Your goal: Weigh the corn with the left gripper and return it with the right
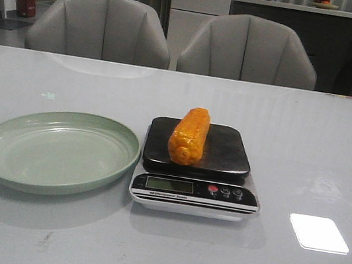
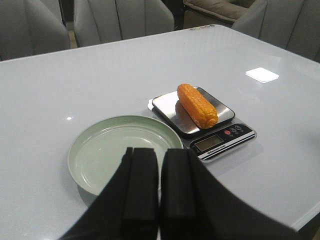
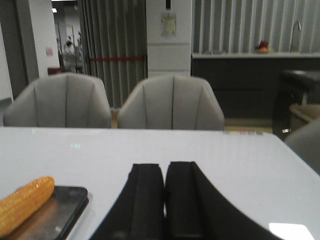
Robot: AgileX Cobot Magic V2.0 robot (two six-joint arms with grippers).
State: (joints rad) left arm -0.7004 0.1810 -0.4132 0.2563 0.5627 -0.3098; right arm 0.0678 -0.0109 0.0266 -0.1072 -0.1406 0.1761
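I read the corn [image 1: 189, 135] as lying lengthwise on the dark platter of the kitchen scale [image 1: 198, 150], one end toward the scale's display strip [image 1: 169, 184] and the other toward the far side of the table [image 1: 321, 148]; it rests flat, touching only the platter. Neither arm shows in the front view. Through the left wrist camera I see the left gripper [image 2: 160, 190] with its two black fingers drawn almost together, only a thin seam between them, nothing held. Ahead of those fingertips sits the green plate [image 2: 90, 150], bare, and beyond the plate, off to the right side of the gripper's line, the scale with the cob across it; the gripper is well apart from the corn. Plate and scale sit just beside each other, rims nearly touching in the front view. Through the right wrist camera the right gripper [image 3: 165, 200] is likewise pressed nearly closed and carries nothing. From that tool the corn and the scale's corner lie off to its left, near but not in contact. Past its fingertips the tabletop runs out to two grey chairs [image 3: 170, 102]. I cannot read the scale's display in any view.
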